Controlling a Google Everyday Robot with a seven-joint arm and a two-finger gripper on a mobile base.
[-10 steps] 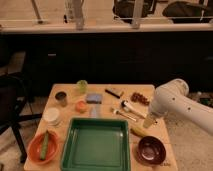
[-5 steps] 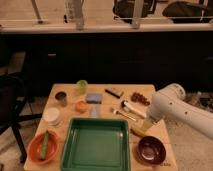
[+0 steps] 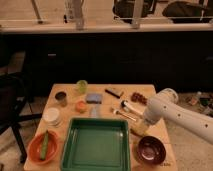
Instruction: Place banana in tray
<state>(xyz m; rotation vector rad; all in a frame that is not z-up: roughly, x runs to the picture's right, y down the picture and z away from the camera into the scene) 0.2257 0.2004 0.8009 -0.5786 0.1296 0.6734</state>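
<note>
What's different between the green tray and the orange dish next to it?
The tray is rectangular and green; the dish is round and orange. The tray is far bigger than the dish. The tray holds nothing; the dish holds a green stick. Both have raised rims. The gripper is at the banana, beside the tray.

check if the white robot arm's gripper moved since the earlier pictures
Yes. The gripper, at the white arm's tip, has shifted left and down, closer to the right rim of the large green plastic tray, by the small curved pale-yellow banana.
</note>
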